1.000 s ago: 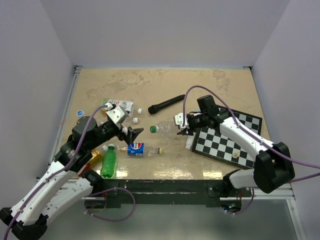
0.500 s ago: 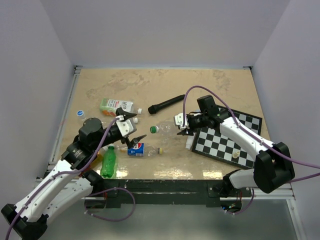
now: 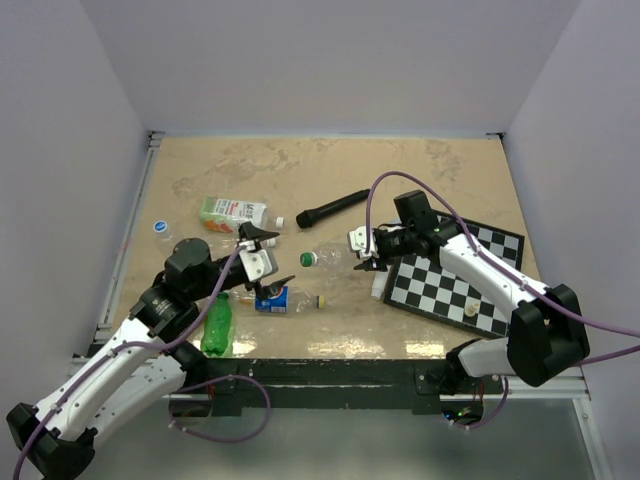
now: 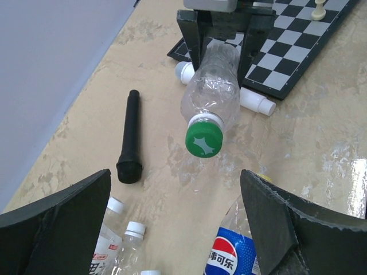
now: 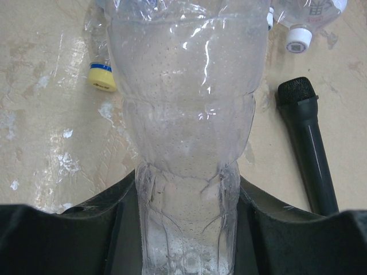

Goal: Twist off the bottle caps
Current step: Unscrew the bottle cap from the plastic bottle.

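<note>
The left gripper [image 3: 275,258] stands wide open and holds nothing. Its two fingers frame the target in the left wrist view.

The round green plastic screw cap [image 4: 204,140] lies directly ahead of that gripper, roughly centred between the two fingers and well apart from both. The cap is on the neck of the clear crinkled plastic bottle [image 4: 213,86] and has not been removed.

The bottle's long axis runs roughly left to right across the beige tabletop [image 3: 300,170]. The cap end points left, towards the left gripper, and the base end points right. The bottle appears to be held clear of the tabletop, tilted slightly up at the cap end.

The right gripper [image 3: 360,253] is closed on the base end of the bottle, with one finger on each side of the body, as the right wrist view confirms.

The left arm is therefore the nearer one to the cap. Judged from this layout, the coming move is a straight advance of the left gripper along the bottle axis until the fingers flank the cap, followed by closing and rotation while the right gripper keeps the body from turning.
</note>
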